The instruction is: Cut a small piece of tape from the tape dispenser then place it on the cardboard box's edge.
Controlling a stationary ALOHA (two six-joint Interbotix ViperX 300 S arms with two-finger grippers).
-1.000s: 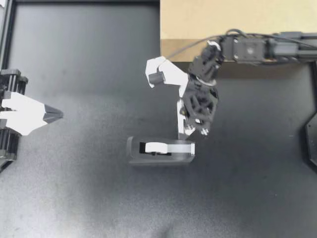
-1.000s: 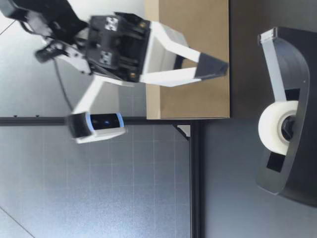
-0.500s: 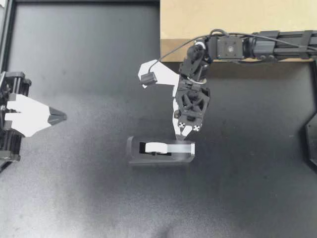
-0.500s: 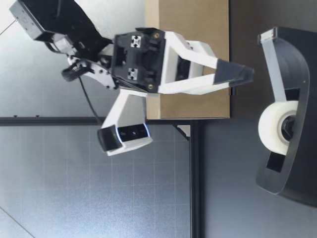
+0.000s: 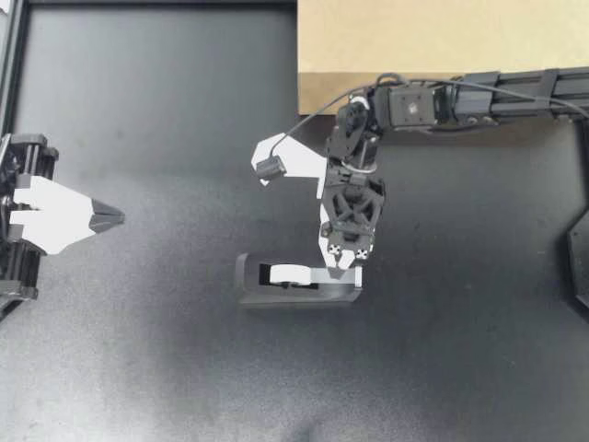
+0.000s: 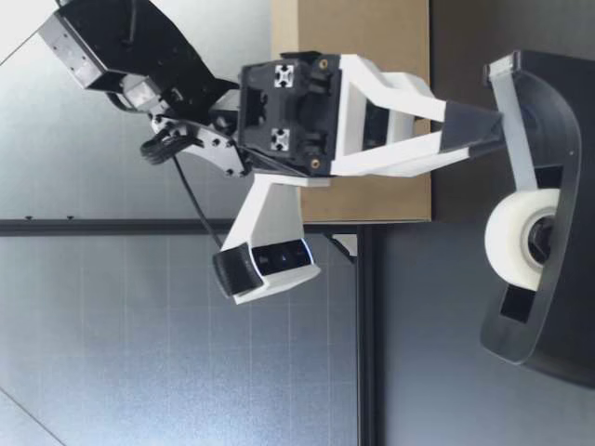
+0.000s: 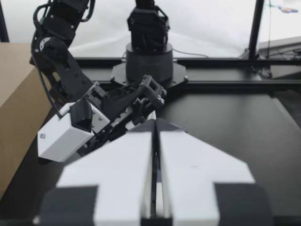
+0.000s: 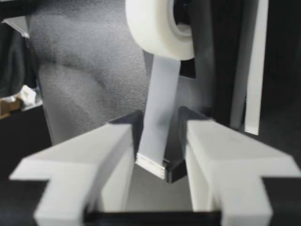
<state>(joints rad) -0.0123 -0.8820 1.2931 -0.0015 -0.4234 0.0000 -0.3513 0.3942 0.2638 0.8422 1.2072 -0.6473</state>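
1. My right gripper (image 5: 346, 265) holds its fingers (image 8: 106, 155) slightly apart, straddling the tape strip (image 8: 159, 122), seemingly not yet pinching it.
2. Closing off-centre could crumple or miss the strip.
3. Pulling may drag the unheld tape dispenser (image 5: 294, 282) across the surface (image 5: 166, 350).

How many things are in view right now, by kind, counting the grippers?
tape dispenser: 1
tape roll: 1
cardboard box: 1
grippers: 2 (left gripper, right gripper)
Total: 5
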